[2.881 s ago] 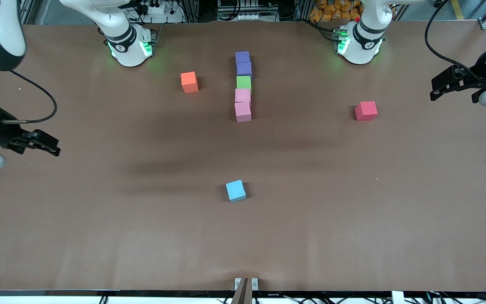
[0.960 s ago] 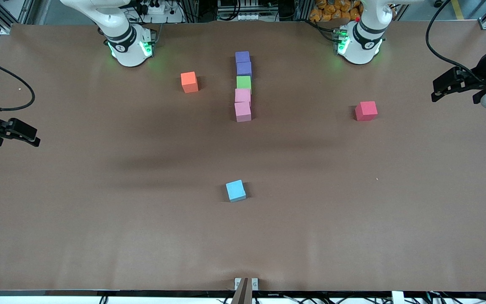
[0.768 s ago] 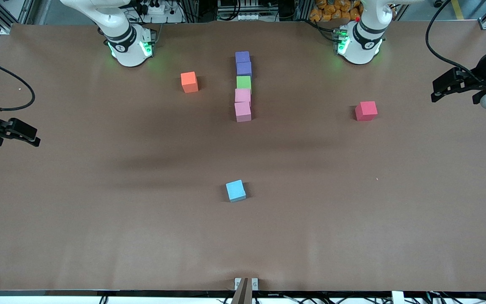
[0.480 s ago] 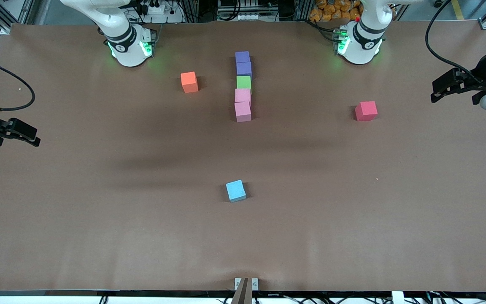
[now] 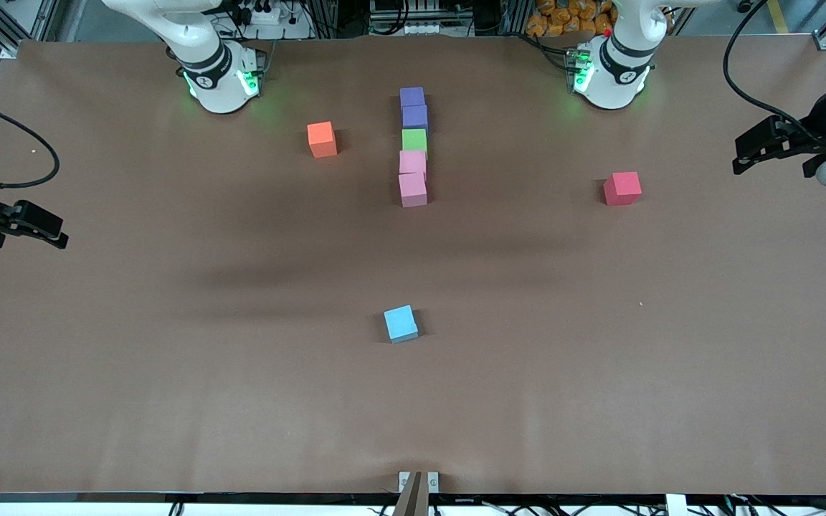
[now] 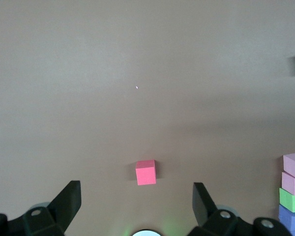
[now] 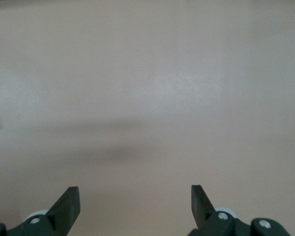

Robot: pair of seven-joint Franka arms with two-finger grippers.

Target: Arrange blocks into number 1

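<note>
Five blocks [image 5: 413, 147] are lined up touching — purple, purple, green, pink, pink. The left gripper [image 6: 136, 209] and right gripper [image 7: 135, 209] are spread, seemingly empty, over the table's [image 5: 169, 373] ends.

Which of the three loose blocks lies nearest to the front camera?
The light-blue block. It lies alone, well nearer the camera than the orange block and the red block.

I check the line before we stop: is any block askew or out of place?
The line of five blocks is nearly straight; only the green block sits slightly toward the left arm's end. Orange, red and blue blocks lie apart, unused.
</note>
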